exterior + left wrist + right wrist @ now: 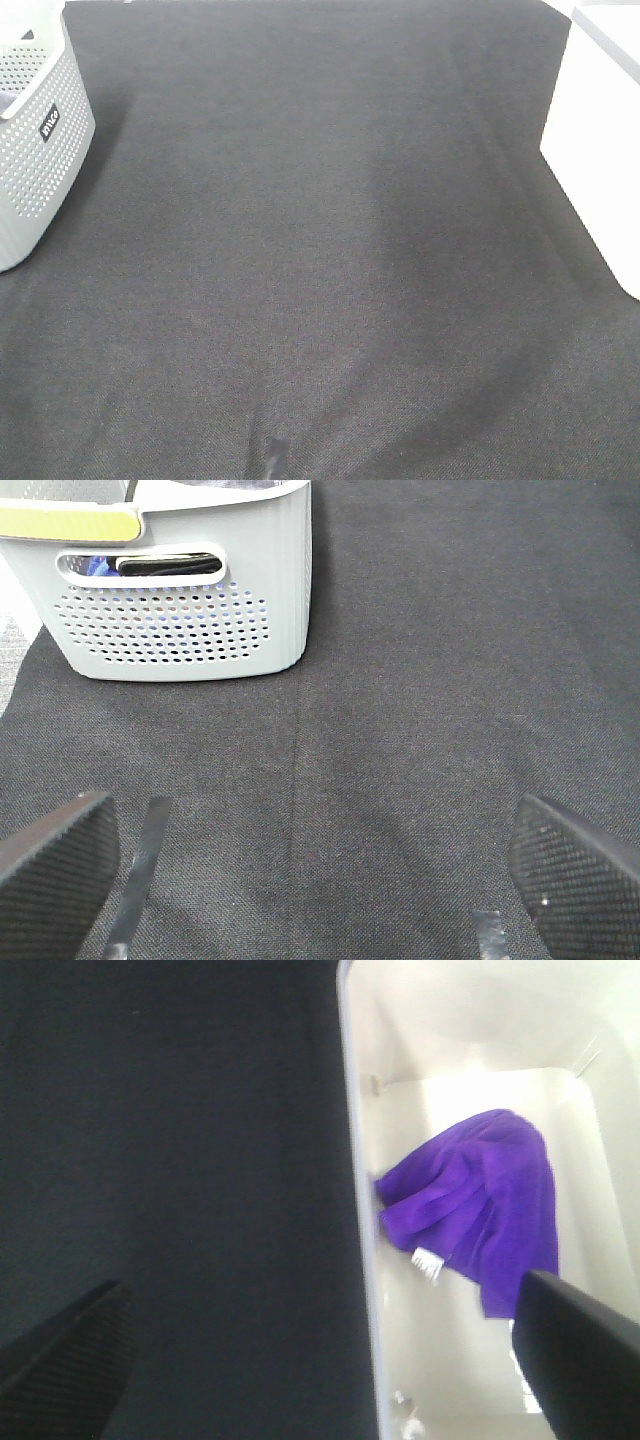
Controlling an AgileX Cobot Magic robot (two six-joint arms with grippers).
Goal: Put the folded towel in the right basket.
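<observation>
The right end effector (320, 1360) is spread wide and empty, near the purple towel (480, 1210) lying inside the white basket (355, 1160). The left end effector (320, 870), also spread and empty, faces the grey basket (180, 620) on the dark surface (320, 250). Frame edges crop both baskets.

The high camera looks steeply down on the black mat (320, 250). Low behind the left pincer (320, 880), one wrist camera faces the grey perforated basket (180, 620) ahead, which the high view shares. Behind the right pincer (320, 1360), the other looks closely into the white basket (450, 1030).
</observation>
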